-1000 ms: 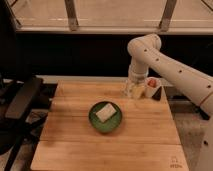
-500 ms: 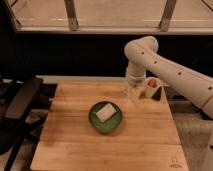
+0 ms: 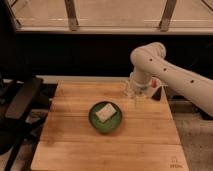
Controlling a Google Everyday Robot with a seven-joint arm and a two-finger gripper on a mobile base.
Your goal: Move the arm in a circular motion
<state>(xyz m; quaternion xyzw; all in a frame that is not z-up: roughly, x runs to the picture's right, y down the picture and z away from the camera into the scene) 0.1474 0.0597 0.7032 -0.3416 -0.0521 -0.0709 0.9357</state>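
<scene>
The thick white arm (image 3: 172,75) with small dark dots along its side reaches in from the right, bends at a rounded elbow near the top and points down over the far right part of the wooden table (image 3: 75,145). Its gripper (image 3: 134,94) hangs well above the table's back right area, to the upper right of the green bowl (image 3: 105,117).
The green bowl holds a pale folded cloth or sponge (image 3: 104,112). A small dark and red object (image 3: 156,91) stands behind the gripper at the table's right edge. A black chair (image 3: 20,100) is at the left. A dark wall and a railing lie behind.
The arm's elbow and gripper have shifted a little to the right over the last second. The bowl has not moved.
</scene>
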